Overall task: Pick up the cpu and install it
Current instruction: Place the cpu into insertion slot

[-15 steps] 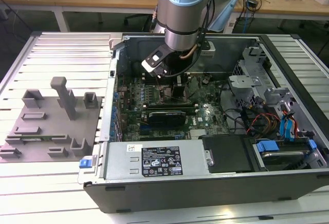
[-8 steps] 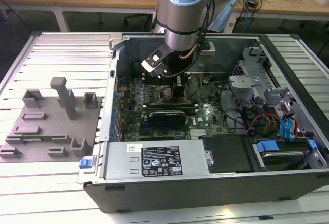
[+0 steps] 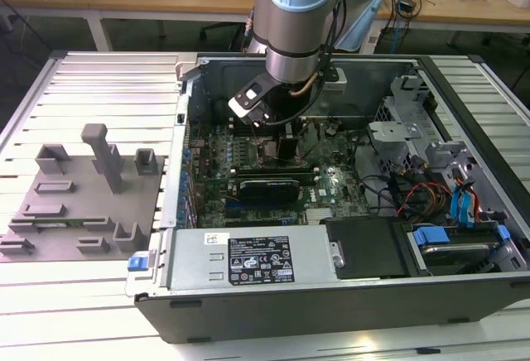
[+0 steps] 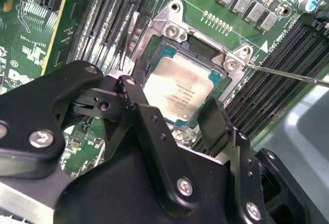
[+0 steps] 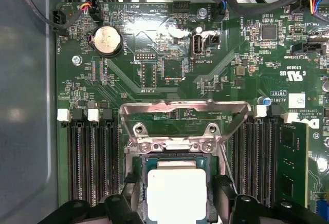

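A robotics lab or electronics workshop: an open computer case (image 3: pixel 331 315) lies mid-frame on a slotted aluminium table (image 3: pixel 99 79), cable-strewn wooden benches (image 3: pixel 149 1) along the top, a grey fixture plate (image 3: pixel 62 241) at left.

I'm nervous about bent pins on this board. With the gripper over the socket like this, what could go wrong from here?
1. The cpu lies in the socket with the gripper straddling it. Any sideways drag could shift or tilt it on the contacts.
2. The thin lever and the open load plate stand close by, so the gripper might snag them.
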Tool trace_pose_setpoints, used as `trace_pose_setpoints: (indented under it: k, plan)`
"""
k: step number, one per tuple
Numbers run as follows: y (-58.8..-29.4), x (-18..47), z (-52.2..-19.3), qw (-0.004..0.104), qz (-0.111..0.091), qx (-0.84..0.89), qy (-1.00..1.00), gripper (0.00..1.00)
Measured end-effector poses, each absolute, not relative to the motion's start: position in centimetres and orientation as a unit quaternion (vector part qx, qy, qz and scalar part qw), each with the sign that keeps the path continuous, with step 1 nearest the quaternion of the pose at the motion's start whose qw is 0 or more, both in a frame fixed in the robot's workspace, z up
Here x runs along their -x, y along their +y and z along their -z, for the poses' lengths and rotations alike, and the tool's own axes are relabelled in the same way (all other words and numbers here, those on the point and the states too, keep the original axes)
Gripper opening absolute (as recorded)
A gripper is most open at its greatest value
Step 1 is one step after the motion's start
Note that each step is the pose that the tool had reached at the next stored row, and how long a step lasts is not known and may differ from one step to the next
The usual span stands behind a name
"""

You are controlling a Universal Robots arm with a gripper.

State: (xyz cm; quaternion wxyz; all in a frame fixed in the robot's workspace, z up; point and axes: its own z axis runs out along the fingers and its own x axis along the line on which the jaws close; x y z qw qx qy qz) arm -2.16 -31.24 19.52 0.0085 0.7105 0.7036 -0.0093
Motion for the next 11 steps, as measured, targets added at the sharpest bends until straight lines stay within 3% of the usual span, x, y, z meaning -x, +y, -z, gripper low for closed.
trace_pose_setpoints:
  k: [11]
  plan:
    - [-31.2,2.2,-21.1,0.008,0.009,-0.710,0.704,0.68]
